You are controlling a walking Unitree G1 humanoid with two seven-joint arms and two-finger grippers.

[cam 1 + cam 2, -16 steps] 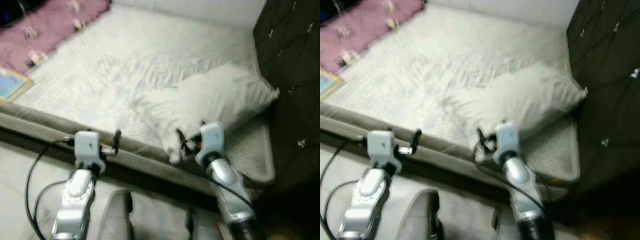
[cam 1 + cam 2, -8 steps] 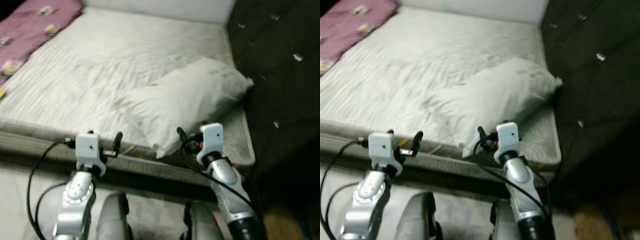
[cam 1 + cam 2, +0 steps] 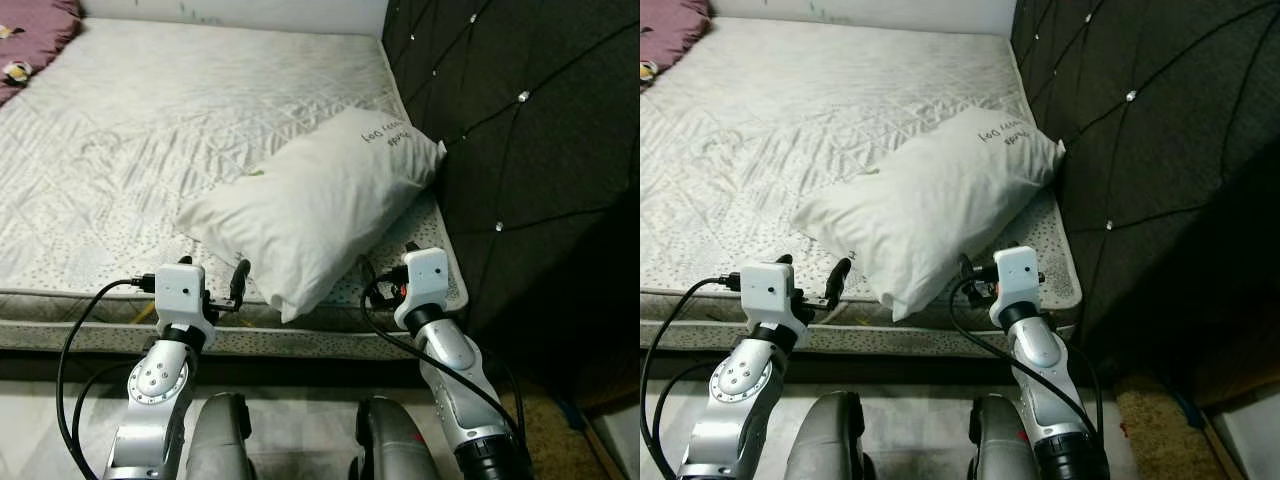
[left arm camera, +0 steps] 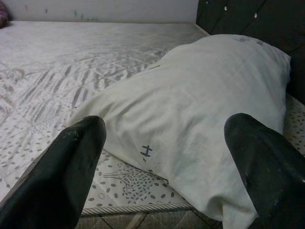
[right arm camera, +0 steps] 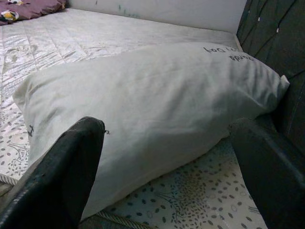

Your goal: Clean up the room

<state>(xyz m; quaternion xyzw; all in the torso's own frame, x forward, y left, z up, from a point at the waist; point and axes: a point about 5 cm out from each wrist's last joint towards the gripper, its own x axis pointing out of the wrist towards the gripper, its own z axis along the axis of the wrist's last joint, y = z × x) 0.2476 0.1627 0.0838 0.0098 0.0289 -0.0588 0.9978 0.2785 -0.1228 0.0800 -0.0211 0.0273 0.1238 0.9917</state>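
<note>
softly plump white pillow [image 3: 318, 205] on quilted mattress [image 3: 150, 130].

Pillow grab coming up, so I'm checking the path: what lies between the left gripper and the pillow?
Bare patterned mattress alone separates the open left gripper from the pillow, per the left wrist view.

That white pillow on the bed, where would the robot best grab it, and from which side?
Probably the pillow corner overhanging the mattress edge, approached from the bedside where the open left gripper and right gripper wait. There the soft fabric narrows, so thin fingers could pinch it.
</note>
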